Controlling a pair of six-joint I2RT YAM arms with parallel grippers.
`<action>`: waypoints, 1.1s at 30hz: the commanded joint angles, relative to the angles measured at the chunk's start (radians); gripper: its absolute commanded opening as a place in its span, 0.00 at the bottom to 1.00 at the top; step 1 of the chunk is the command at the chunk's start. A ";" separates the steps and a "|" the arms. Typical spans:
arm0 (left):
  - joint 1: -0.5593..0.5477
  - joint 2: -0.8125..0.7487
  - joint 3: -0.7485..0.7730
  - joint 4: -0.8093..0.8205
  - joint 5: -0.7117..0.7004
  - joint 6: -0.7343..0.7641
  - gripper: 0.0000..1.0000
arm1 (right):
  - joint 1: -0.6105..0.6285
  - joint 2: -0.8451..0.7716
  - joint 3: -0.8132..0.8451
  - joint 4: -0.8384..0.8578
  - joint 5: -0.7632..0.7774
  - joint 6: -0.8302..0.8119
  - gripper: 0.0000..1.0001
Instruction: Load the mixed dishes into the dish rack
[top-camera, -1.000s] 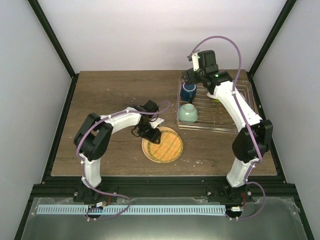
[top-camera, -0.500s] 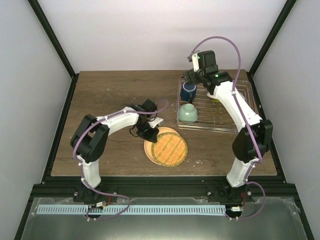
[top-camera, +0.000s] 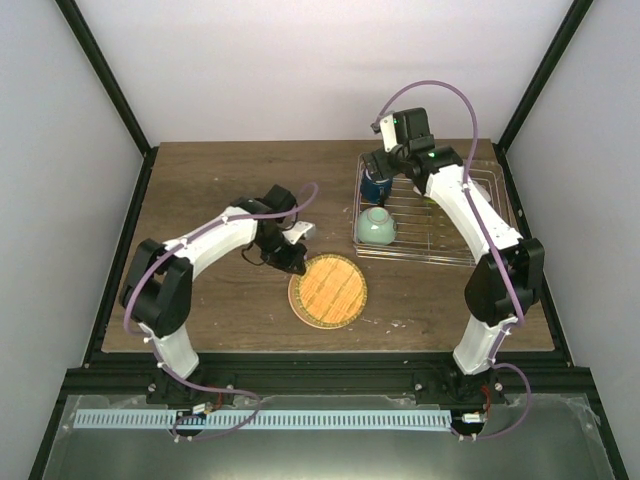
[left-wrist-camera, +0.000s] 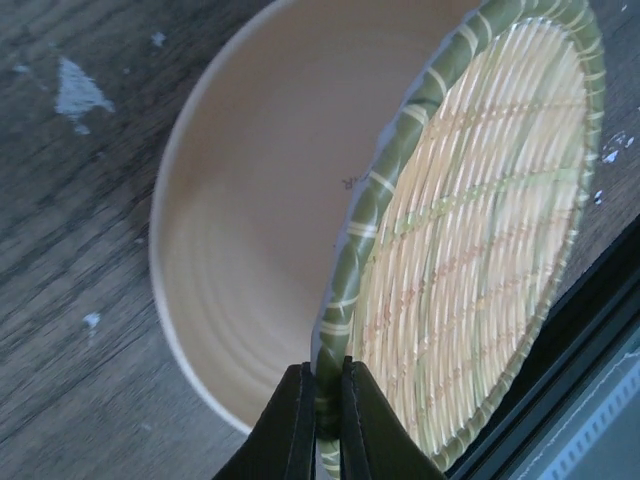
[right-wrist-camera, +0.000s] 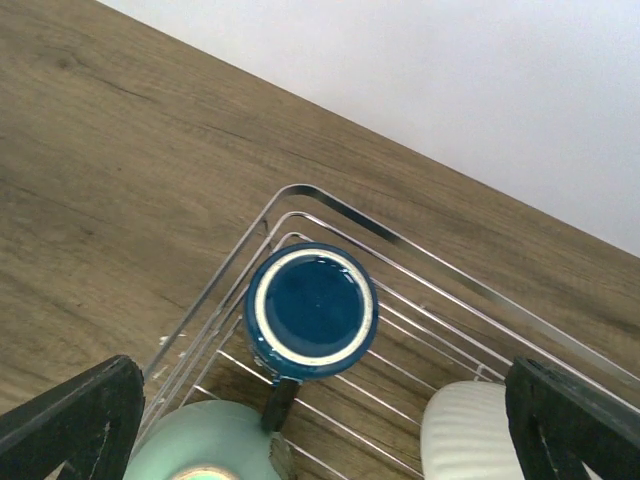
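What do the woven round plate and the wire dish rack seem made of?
The woven round plate: apparently bamboo or straw, matt; pale interlaced strips, green wrapped rim. The wire dish rack: probably metal, shiny silver; thin rods glint.

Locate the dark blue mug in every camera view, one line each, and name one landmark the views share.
Top external: dark blue mug in the far-left corner of the dish rack.
Left wrist: not in it; the woven plate shows instead.
Right wrist: dark blue mug at the centre, seen from above.
Shared landmark: the mint-green bowl right next to the mug in both.
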 joint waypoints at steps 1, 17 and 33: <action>0.046 -0.074 -0.009 -0.017 0.032 0.029 0.00 | 0.005 -0.041 0.018 -0.035 -0.105 0.001 1.00; 0.259 -0.280 0.062 -0.060 0.058 0.062 0.00 | 0.007 -0.028 -0.060 -0.102 -0.765 -0.136 0.98; 0.292 -0.276 0.206 -0.025 0.145 0.089 0.00 | 0.058 0.026 -0.182 -0.007 -0.956 -0.202 0.97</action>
